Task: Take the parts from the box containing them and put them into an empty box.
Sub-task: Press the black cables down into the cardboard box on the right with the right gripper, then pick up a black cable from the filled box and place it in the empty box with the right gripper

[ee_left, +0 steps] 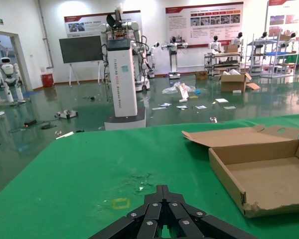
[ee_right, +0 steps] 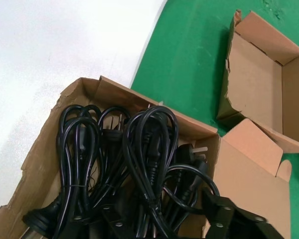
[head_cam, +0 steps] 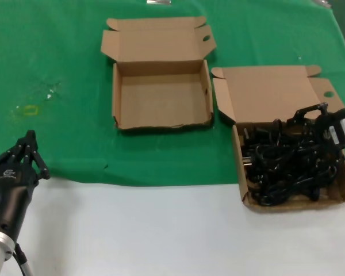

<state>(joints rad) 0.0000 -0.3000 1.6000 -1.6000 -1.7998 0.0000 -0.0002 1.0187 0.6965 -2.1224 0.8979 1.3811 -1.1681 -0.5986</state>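
Several black power cords [head_cam: 282, 167] lie tangled in the brown box on the right [head_cam: 270, 95], whose lid is folded back. In the right wrist view the cords [ee_right: 144, 144] fill that box [ee_right: 45, 144]. My right gripper [head_cam: 309, 118] hangs over the far side of the pile; its jaws [ee_right: 164, 211] stand wide apart with cord loops between them, open. The empty box [head_cam: 161, 98] stands to the left of the full one, lid open; it also shows in the right wrist view [ee_right: 259, 84] and the left wrist view [ee_left: 269, 174]. My left gripper [head_cam: 29, 150] is shut and parked at the near left, fingertips together [ee_left: 163, 189].
The empty box stands on a green cloth [head_cam: 57, 52], the full one partly on it and partly on the white tabletop. A white tabletop strip [head_cam: 132, 230] runs along the near edge. A small yellow mark [head_cam: 30, 109] is on the cloth at the left.
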